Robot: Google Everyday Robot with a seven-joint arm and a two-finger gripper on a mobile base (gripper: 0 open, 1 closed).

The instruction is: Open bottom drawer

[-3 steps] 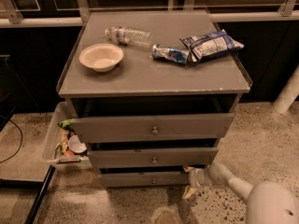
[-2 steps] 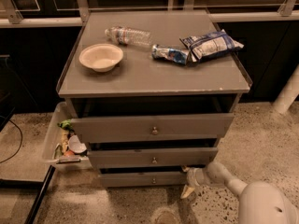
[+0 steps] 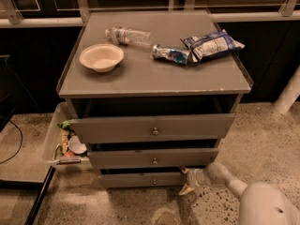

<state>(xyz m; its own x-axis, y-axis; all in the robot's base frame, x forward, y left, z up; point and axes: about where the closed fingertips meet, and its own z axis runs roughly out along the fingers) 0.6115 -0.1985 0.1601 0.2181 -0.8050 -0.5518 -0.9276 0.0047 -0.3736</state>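
The bottom drawer (image 3: 140, 179) is the lowest, narrowest grey front of the cabinet, with a small round knob (image 3: 154, 181) at its centre. It stands out a little less than the middle drawer (image 3: 154, 157) and the top drawer (image 3: 152, 127) above it. My gripper (image 3: 189, 179) reaches in from the lower right on a white arm (image 3: 225, 177). It sits at the right end of the bottom drawer front, to the right of the knob.
On the cabinet top (image 3: 140, 78) lie a white bowl (image 3: 101, 56), a plastic bottle (image 3: 127, 34), a drink can and a snack bag (image 3: 211, 44). A clear bin (image 3: 63, 142) of rubbish stands on the floor at the cabinet's left side. A white post (image 3: 287, 95) stands at right.
My gripper and arm have stayed at the right end of the bottom drawer. The drawers look unchanged.
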